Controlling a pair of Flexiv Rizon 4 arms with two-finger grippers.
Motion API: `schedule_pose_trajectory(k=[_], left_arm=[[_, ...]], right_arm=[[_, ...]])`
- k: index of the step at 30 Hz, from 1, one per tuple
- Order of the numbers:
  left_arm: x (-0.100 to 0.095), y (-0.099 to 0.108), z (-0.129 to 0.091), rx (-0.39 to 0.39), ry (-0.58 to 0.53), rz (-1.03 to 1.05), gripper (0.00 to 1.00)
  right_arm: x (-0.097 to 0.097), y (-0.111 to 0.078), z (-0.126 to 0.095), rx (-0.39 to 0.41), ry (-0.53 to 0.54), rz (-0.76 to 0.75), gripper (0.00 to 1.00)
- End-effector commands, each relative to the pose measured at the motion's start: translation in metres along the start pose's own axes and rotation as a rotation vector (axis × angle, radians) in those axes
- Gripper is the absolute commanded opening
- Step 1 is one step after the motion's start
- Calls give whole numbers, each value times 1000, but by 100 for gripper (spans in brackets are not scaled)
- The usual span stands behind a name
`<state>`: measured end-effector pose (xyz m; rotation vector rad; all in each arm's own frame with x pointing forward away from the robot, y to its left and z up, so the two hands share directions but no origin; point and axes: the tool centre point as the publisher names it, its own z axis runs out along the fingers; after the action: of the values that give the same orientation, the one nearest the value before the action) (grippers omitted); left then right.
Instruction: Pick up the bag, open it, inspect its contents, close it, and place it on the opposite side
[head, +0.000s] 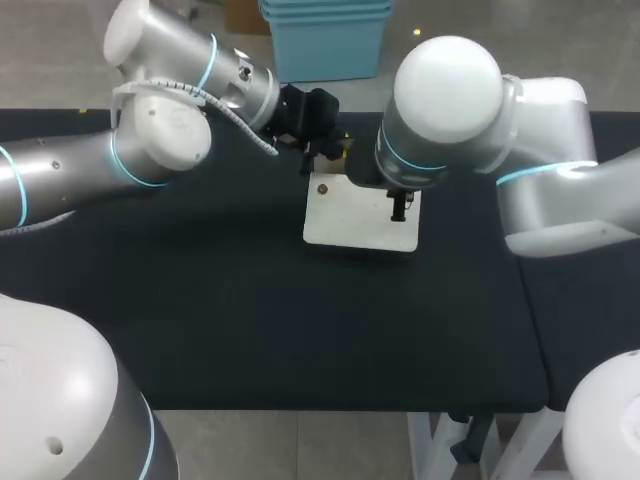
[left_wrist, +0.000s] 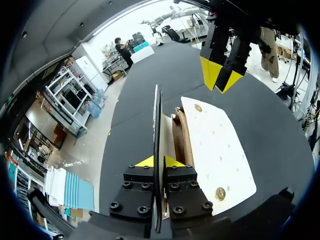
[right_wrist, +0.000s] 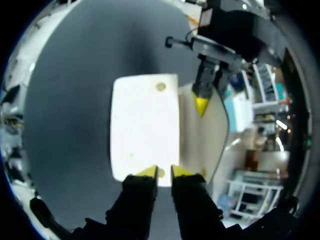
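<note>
The bag lay flat in the middle of the bench, long axis left to right, mouth along its far edge. The left gripper was clenched on the raised flap. The right gripper hung at the right end of the near wall; it was still closing, not yet gripping. Opening likely turned on drawing wall from flap.
</note>
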<state>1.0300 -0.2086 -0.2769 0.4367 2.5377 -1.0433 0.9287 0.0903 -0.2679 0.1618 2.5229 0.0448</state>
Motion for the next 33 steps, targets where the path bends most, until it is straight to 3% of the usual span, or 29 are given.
schedule_pose_trajectory(k=[1, 21, 33], left_arm=[[-3, 12, 12, 23, 10, 16, 0], [0, 34, 33, -32, 22, -34, 0], [2, 35, 36, -30, 8, -13, 0]], right_arm=[[15, -6, 10, -24, -32, 11, 0], [68, 2, 40, -52, -81, 92, 0], [68, 2, 40, -52, -81, 92, 0]])
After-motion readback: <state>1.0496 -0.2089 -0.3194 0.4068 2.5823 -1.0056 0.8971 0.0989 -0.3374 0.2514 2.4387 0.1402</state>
